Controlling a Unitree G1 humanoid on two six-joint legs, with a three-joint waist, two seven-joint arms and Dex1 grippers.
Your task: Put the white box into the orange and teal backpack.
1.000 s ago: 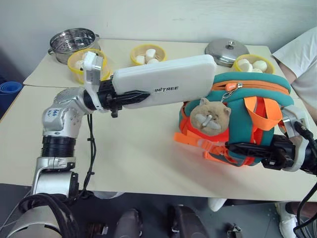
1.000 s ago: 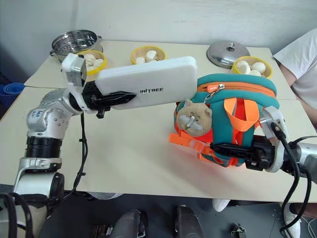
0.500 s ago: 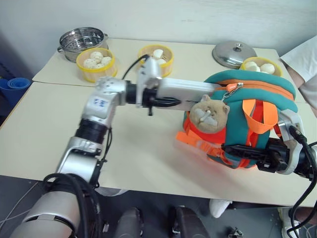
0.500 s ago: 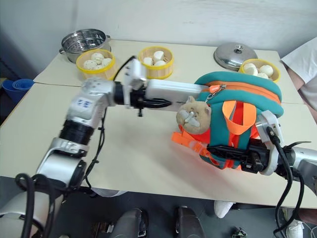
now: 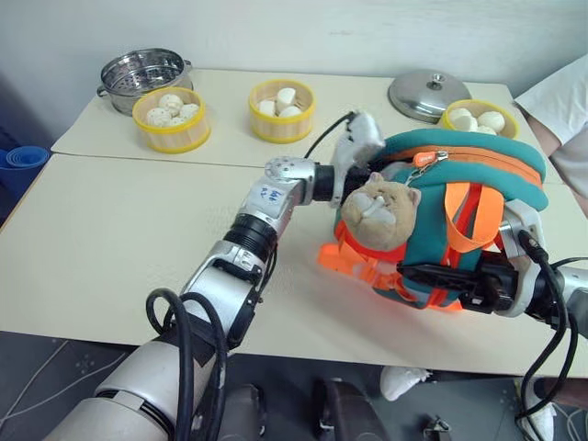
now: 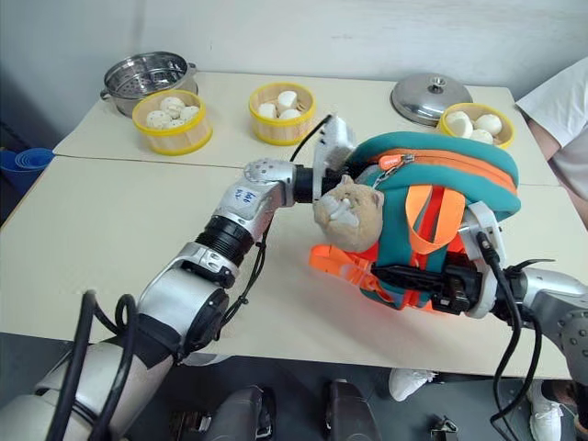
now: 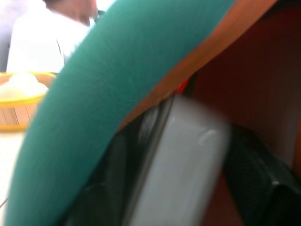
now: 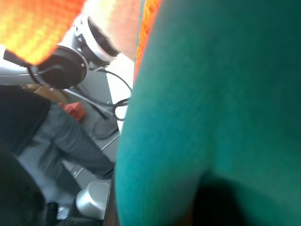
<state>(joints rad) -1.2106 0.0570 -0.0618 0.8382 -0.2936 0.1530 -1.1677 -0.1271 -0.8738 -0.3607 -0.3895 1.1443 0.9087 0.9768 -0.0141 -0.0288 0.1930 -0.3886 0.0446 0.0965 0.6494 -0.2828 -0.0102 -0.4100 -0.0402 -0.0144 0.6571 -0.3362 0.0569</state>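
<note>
Inside the orange and teal backpack [image 5: 459, 175], the white box [image 7: 178, 174] lies between the left tool's [image 7: 181, 188] spread fingers.

The orange and teal backpack [image 5: 459, 225] sits on the pale table [image 5: 119, 248], leaning toward the right edge, its teal top arched over an orange zip line. A tan plush cat charm [image 5: 375, 213] hangs at its front, above the orange straps [image 5: 354, 262] that spill onto the tabletop. The left arm reaches across from the near left, and its wrist [image 5: 354, 152] sits right at the bag's mouth. The right gripper [image 5: 424, 274] presses its black fingers against the bag's lower front. Behind stand a steel steamer pot [image 5: 141, 75], two yellow bun baskets [image 5: 170, 118], a steel lid [image 5: 427, 94] and a third basket [image 5: 478, 119]. A person's white sleeve [image 5: 560, 96] shows at the far right.
</note>
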